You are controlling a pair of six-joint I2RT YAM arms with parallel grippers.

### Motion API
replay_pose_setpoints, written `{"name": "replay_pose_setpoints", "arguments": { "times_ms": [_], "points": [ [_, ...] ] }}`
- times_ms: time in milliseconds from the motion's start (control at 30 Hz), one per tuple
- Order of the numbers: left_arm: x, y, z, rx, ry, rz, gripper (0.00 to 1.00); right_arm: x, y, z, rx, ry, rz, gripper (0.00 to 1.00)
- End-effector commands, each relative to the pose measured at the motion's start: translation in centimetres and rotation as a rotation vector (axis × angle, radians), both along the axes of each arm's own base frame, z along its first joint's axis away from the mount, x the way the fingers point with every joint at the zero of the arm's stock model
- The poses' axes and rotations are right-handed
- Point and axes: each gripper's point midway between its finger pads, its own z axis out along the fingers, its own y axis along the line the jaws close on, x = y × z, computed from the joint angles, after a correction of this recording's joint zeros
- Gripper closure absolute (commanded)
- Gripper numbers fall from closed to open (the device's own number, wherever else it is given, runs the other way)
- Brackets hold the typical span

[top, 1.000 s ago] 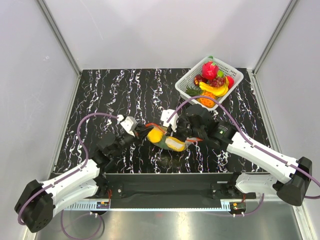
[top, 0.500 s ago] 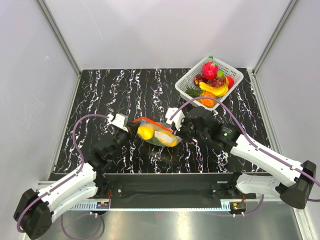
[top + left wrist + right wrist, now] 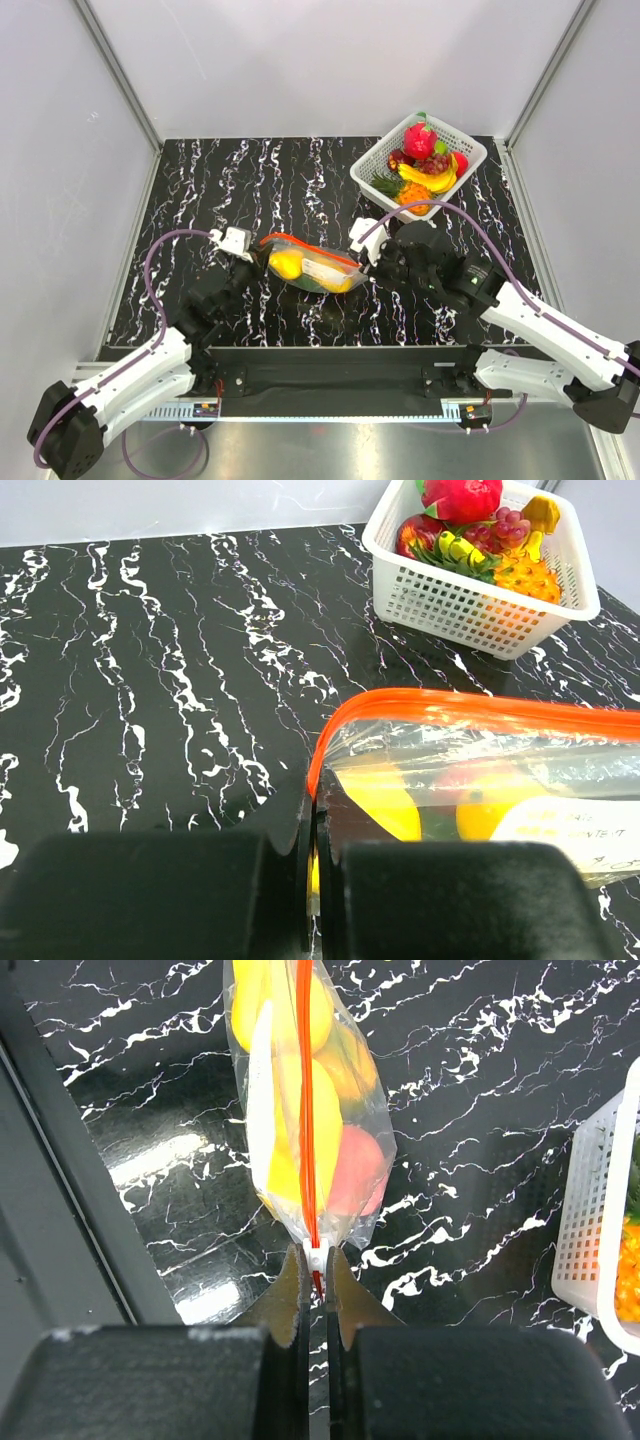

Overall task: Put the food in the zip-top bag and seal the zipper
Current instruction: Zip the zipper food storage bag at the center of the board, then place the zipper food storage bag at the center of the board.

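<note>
The clear zip-top bag [image 3: 310,268] hangs stretched between my two grippers above the black marble table. It holds yellow, pink and green toy food [image 3: 287,264]. The red-orange zipper [image 3: 305,247] runs along its top edge. My left gripper [image 3: 254,258] is shut on the bag's left corner, right at the zipper's end [image 3: 318,770]. My right gripper [image 3: 362,262] is shut on the white slider [image 3: 316,1255] at the zipper's right end. In the right wrist view the zipper [image 3: 306,1110] is a straight line over the bag [image 3: 345,1160]. More food [image 3: 424,160] lies in the basket.
A white slotted basket [image 3: 372,165] stands at the table's back right with red, yellow, orange and purple toy food; it also shows in the left wrist view [image 3: 470,605] and at the right edge of the right wrist view [image 3: 600,1250]. Grey walls enclose the table.
The left gripper has drawn the bag's corner left and the right gripper has shifted right. The bag now hangs longer and flatter between them, farther from the near edge.
</note>
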Motion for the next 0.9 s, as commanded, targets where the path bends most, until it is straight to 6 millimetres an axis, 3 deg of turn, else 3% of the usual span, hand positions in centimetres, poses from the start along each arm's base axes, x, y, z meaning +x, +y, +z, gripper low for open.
{"name": "replay_pose_setpoints", "arguments": {
  "times_ms": [0, 233, 367, 500, 667, 733, 867],
  "points": [
    [1.0, 2.3, -0.1, 0.022, -0.011, 0.116, 1.0, -0.6, -1.7, 0.0, -0.023, 0.014, -0.042, 1.0],
    [1.0, -0.7, 1.8, 0.027, -0.021, -0.023, 1.0, 0.7, -2.0, 0.4, -0.005, -0.002, -0.134, 1.0],
    [2.2, -2.9, 3.8, 0.004, -0.015, -0.084, 1.0, 1.6, -2.3, 1.3, 0.028, 0.012, -0.237, 1.0],
    [3.9, -4.7, 4.0, 0.018, 0.0, -0.111, 1.0, 2.9, -3.5, 2.1, 0.068, 0.01, -0.325, 1.0],
    [5.8, -5.3, 5.6, 0.044, -0.022, -0.082, 1.0, 6.6, -6.1, 2.5, 0.149, 0.065, -0.422, 1.0],
    [6.4, -4.9, 6.1, 0.045, -0.033, -0.049, 0.96, 7.5, -6.0, 2.7, 0.163, 0.074, -0.414, 1.0],
    [7.2, -5.4, 7.6, 0.025, -0.076, -0.05, 0.78, 10.5, -5.0, 2.9, 0.168, 0.083, -0.436, 1.0]
  ]
}}
